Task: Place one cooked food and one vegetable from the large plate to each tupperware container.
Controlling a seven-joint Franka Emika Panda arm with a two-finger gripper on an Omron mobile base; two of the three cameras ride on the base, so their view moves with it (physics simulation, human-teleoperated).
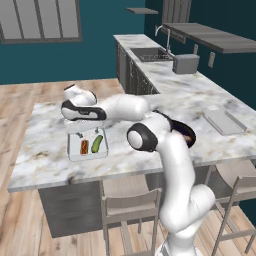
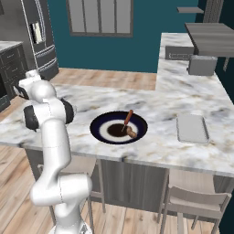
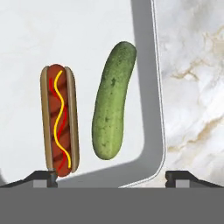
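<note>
Now the gripper (image 3: 111, 177) hangs with jaws wide apart over the near tupperware container (image 1: 73, 154), hot dog (image 3: 60, 124) and cucumber (image 3: 113, 101) inside, so next comes the large plate (image 2: 98, 129) for the far container (image 2: 192, 128).

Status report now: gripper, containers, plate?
Gripper open over near container. Hot dog, cucumber inside. Second container bare; two foods on plate. Nothing blocking.
</note>
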